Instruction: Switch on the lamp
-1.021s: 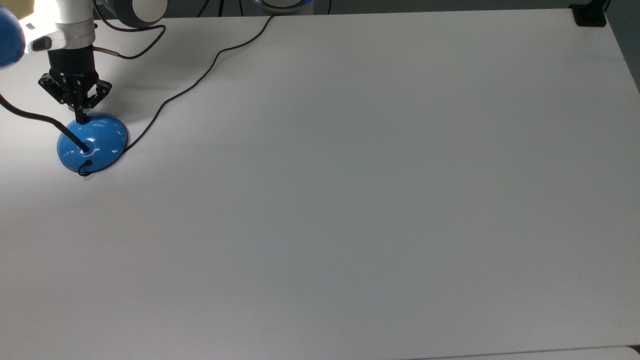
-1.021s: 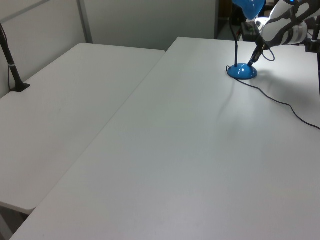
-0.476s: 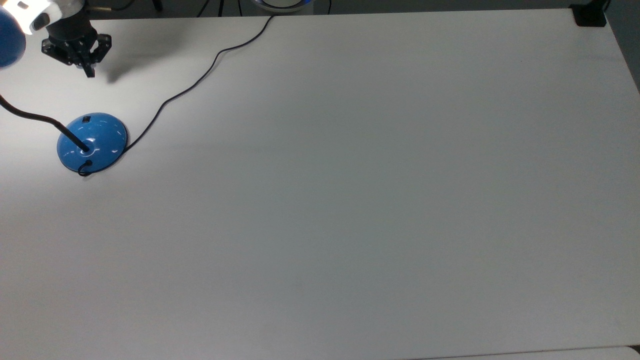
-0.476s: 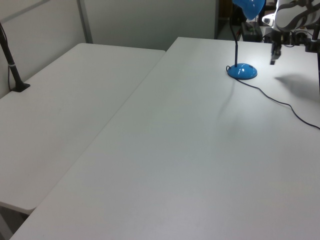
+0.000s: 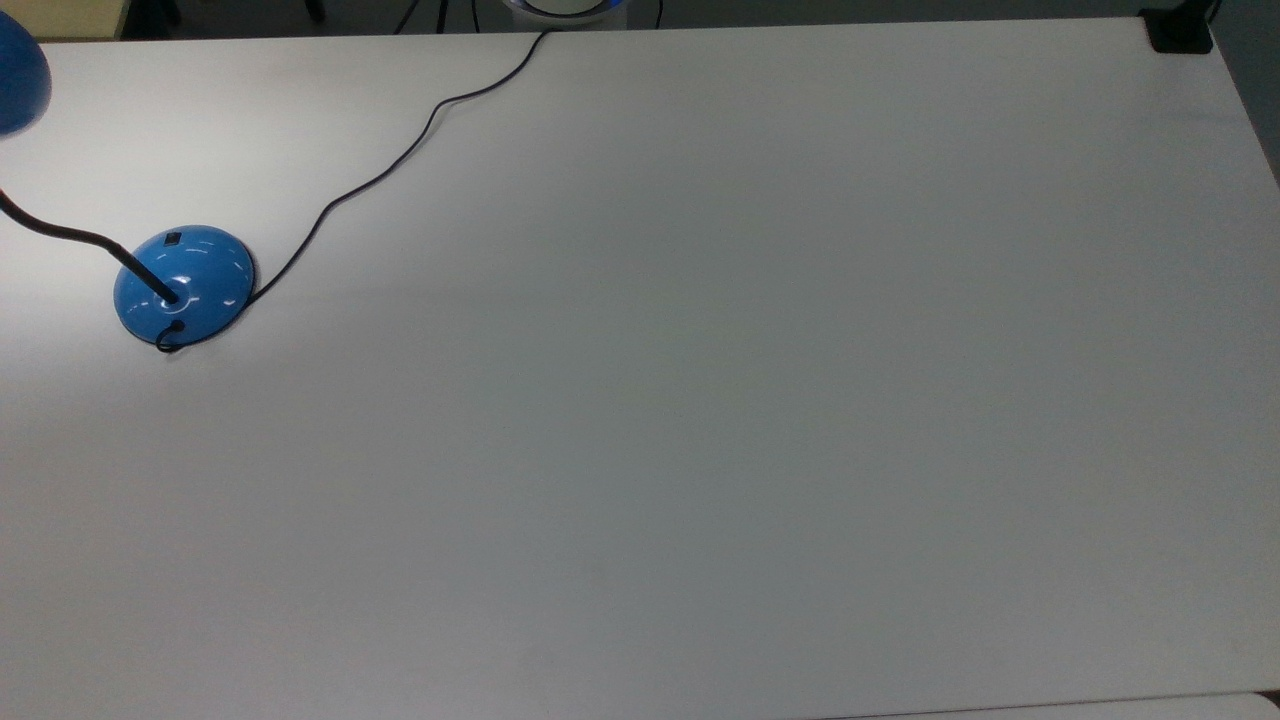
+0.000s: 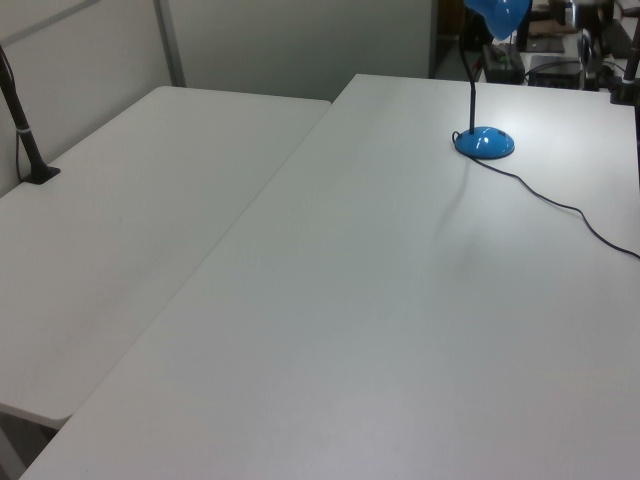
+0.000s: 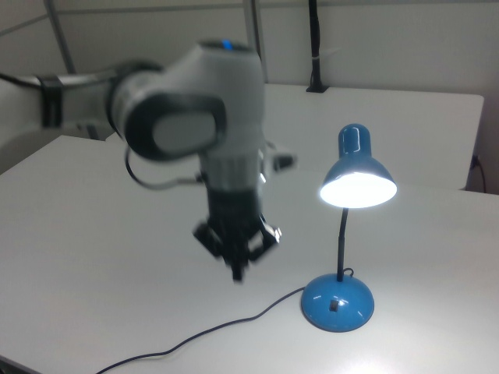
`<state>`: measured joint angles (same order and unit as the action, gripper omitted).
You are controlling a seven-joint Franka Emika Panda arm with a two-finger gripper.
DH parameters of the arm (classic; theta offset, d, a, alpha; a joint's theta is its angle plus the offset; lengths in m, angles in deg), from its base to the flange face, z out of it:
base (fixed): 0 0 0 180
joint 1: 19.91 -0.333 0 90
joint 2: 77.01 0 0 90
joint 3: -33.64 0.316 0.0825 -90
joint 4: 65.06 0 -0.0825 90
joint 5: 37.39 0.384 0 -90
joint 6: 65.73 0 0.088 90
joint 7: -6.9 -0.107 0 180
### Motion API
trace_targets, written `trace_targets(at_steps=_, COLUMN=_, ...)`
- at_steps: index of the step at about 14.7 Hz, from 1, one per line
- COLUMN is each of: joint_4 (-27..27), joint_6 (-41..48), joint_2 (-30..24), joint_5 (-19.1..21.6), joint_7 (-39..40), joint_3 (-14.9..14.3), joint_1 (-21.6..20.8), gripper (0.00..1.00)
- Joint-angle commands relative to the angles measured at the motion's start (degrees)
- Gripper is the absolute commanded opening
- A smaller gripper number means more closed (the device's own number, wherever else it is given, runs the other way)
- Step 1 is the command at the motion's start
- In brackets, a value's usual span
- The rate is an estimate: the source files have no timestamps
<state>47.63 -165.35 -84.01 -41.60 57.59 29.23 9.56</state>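
Note:
The lamp stands lit: its blue shade (image 7: pixel 357 175) glows white underneath and throws light on the table. Its glossy blue round base (image 7: pixel 337 302) carries a small black switch (image 7: pixel 334 305), and a black gooseneck (image 7: pixel 341 241) rises from it. In the top view the base (image 5: pixel 183 285) sits at the top view's left, with the switch (image 5: pixel 173 239) on its far side and the shade (image 5: pixel 15 75) at the corner. The left view has the base (image 6: pixel 485 142) far back. My gripper (image 7: pixel 236 271) hangs shut above the table, apart from the lamp, to the right view's left of the base, holding nothing.
The lamp's thin black cord (image 5: pixel 390 170) snakes from the base to the table's far edge and trails on the table below my gripper (image 7: pixel 226 323). A black clamp post (image 6: pixel 25 130) stands on the second table at the left view's left. A black mount (image 5: pixel 1180 30) sits at the top view's upper right corner.
My gripper rose off the lamp base's switch, drew back from the lamp and left the top view. The lamp has not moved.

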Motion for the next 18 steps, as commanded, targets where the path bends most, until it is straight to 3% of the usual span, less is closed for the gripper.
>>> trace_targets(at_steps=1, joint_4=-10.8, joint_6=7.3, joint_2=0.3, joint_5=3.4, joint_7=-20.8, joint_3=-0.2, joint_1=-10.7, gripper=0.00)
trace_targets(at_steps=4, joint_4=-16.0, joint_6=7.4, joint_2=0.8, joint_5=3.8, joint_7=-30.6, joint_3=0.3, joint_1=-15.9, gripper=0.06)
trace_targets(at_steps=6, joint_4=-17.8, joint_6=7.2, joint_2=1.4, joint_5=6.0, joint_7=-33.8, joint_3=0.3, joint_1=-18.1, gripper=0.31)
trace_targets(at_steps=8, joint_4=-18.9, joint_6=7.0, joint_2=2.2, joint_5=6.9, joint_7=-34.7, joint_3=0.3, joint_1=-19.3, gripper=0.40)
trace_targets(at_steps=9, joint_4=-19.0, joint_6=6.6, joint_2=2.7, joint_5=7.0, joint_7=-34.8, joint_3=0.3, joint_1=-19.5, gripper=0.49)
trace_targets(at_steps=11, joint_4=-20.7, joint_6=6.6, joint_2=4.4, joint_5=6.9, joint_7=-34.8, joint_3=0.3, joint_1=-20.1, gripper=1.00)
trace_targets(at_steps=18, joint_4=-22.2, joint_6=6.7, joint_2=5.9, joint_5=6.7, joint_7=-36.0, joint_3=2.2, joint_1=-20.8, gripper=1.00)
